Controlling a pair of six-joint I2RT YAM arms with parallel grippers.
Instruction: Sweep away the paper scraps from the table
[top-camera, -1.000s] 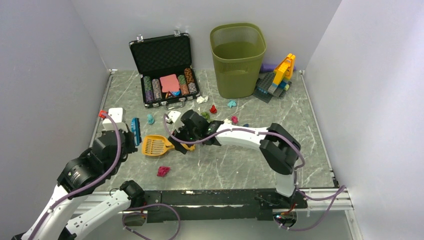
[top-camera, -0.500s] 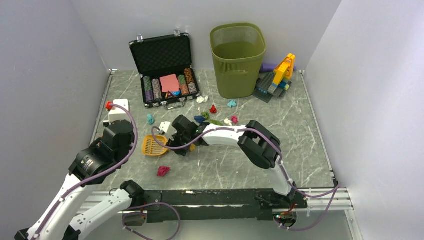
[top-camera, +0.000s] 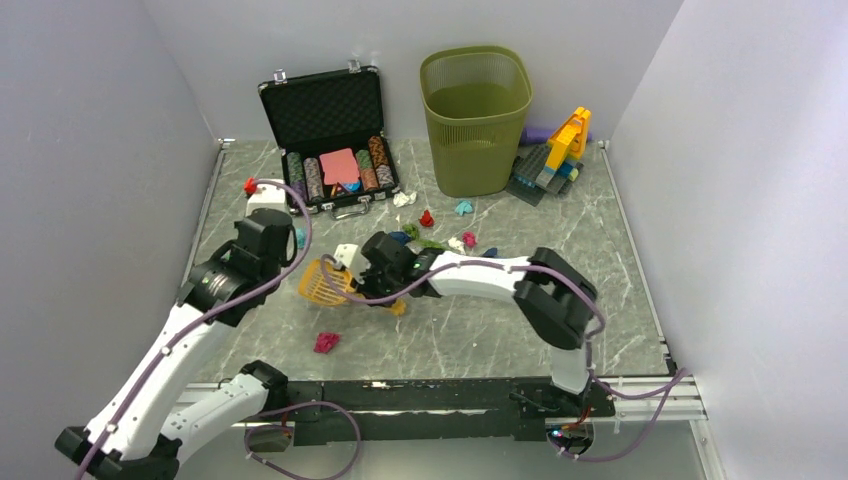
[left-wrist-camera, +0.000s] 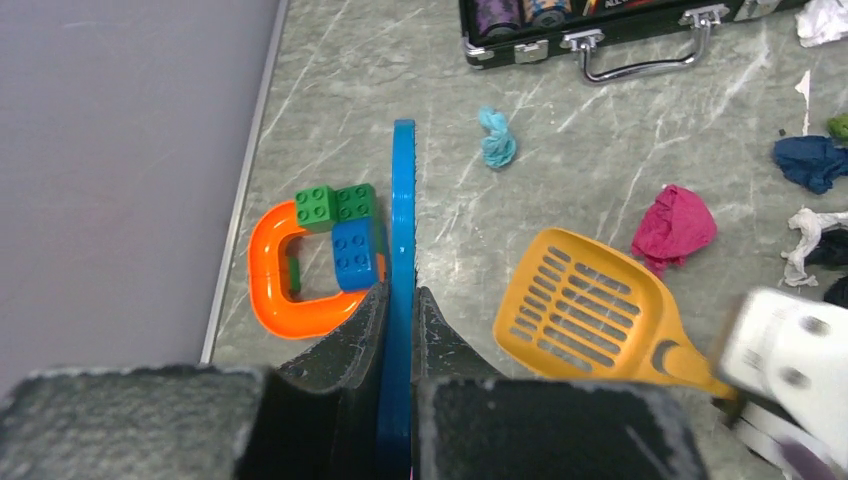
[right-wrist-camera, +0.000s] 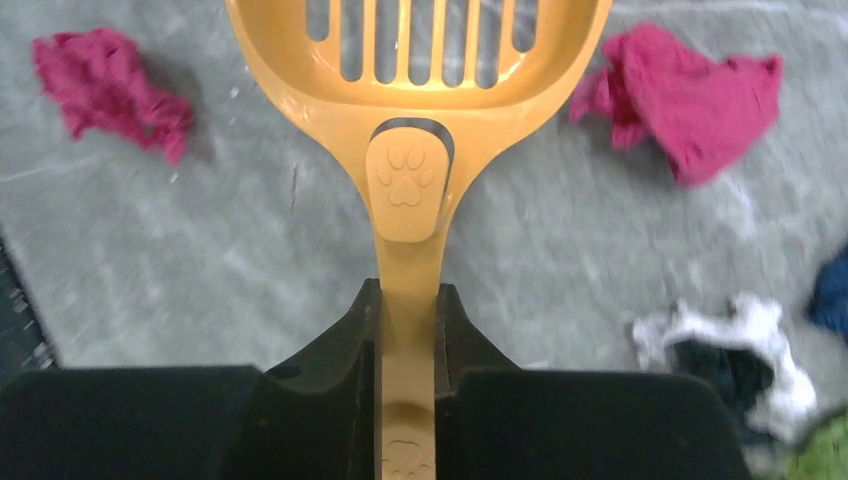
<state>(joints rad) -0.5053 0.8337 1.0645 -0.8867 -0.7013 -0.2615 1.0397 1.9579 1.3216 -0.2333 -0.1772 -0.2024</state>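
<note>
Paper scraps lie across the grey-green table (top-camera: 480, 330): a magenta one (top-camera: 326, 342) near the front, and white (top-camera: 403, 199), red (top-camera: 427, 218), teal (top-camera: 463, 208) and pink (top-camera: 469, 239) ones by the bin. My right gripper (right-wrist-camera: 408, 300) is shut on the handle of a yellow slotted scoop (right-wrist-camera: 420, 40), with pink scraps (right-wrist-camera: 690, 95) on either side of its head. In the overhead view the scoop (top-camera: 325, 282) sits left of my right gripper (top-camera: 368, 290). My left gripper (left-wrist-camera: 403, 300) is shut on a thin blue brush (left-wrist-camera: 403, 200) seen edge-on, left of the scoop (left-wrist-camera: 590, 310).
An olive bin (top-camera: 475, 120) stands at the back centre, an open black chip case (top-camera: 330, 140) to its left and toy bricks (top-camera: 550, 160) to its right. An orange arch with green and blue bricks (left-wrist-camera: 290, 290) lies by the left rail. A teal scrap (left-wrist-camera: 496, 140) lies beyond the brush.
My right gripper has closed on the scoop handle, and the scoop has turned and shifted slightly right. My left arm has moved away from the front edge and rightward, still holding the blue brush.
</note>
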